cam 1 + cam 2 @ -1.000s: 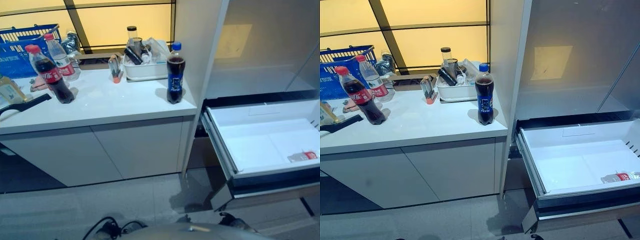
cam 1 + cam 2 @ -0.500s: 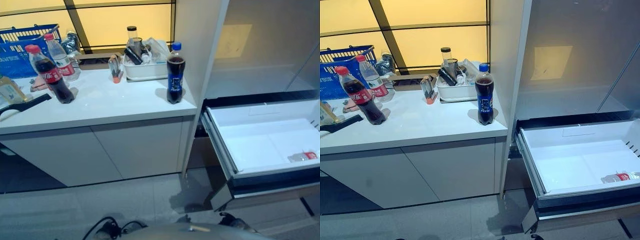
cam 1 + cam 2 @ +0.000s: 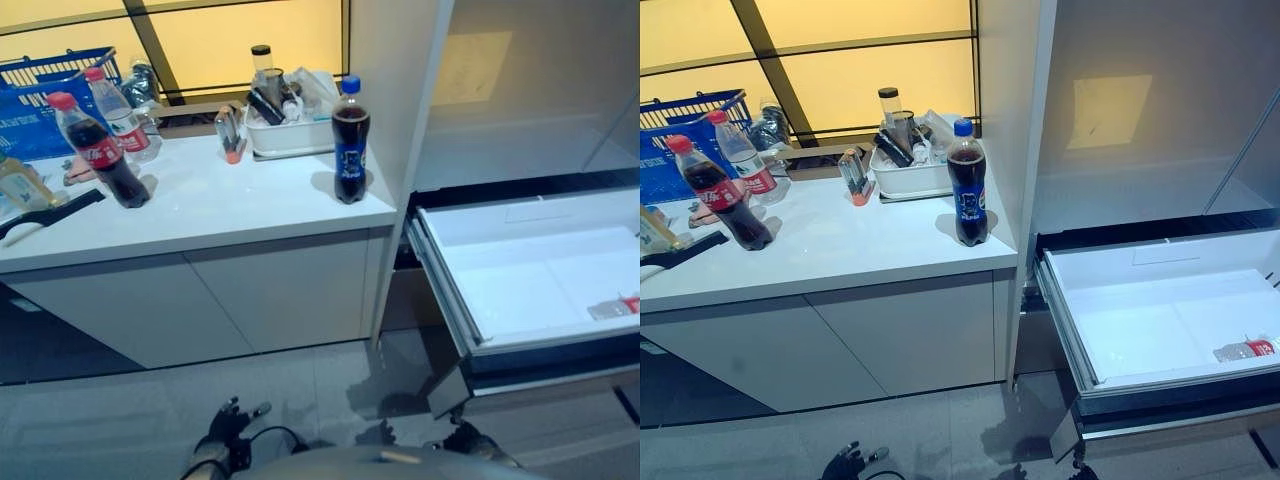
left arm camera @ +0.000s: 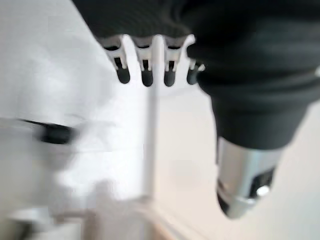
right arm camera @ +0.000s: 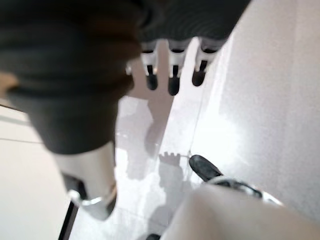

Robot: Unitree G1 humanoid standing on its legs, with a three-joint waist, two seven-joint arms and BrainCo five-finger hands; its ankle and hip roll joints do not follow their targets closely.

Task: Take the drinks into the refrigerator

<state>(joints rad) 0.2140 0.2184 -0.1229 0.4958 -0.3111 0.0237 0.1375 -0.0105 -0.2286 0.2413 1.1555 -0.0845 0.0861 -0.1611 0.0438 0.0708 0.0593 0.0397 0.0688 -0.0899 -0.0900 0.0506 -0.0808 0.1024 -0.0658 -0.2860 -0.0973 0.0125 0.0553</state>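
A cola bottle with a blue label (image 3: 351, 141) stands upright at the right end of the white counter (image 3: 230, 215). At the counter's left stand a cola bottle with a red label (image 3: 98, 150) and a clear bottle with a red label (image 3: 115, 110). The refrigerator's drawer (image 3: 520, 290) is pulled out at the right, and a small bottle (image 3: 618, 307) lies in its near right corner. My left hand (image 3: 222, 440) hangs low above the floor in front of the cabinet, fingers (image 4: 145, 75) straight and holding nothing. My right hand (image 5: 172, 80) also hangs over the floor, open and empty.
A blue basket (image 3: 40, 95) sits at the counter's back left. A white tub of utensils (image 3: 290, 132) stands behind the blue-labelled bottle. A black handle (image 3: 50, 210) and a yellowish bottle (image 3: 20, 185) lie at the left edge. The refrigerator's side wall (image 3: 390, 100) rises beside the counter.
The camera has shifted slightly. My left hand has come into the eye views at the bottom. The bottles and the drawer stay where they were.
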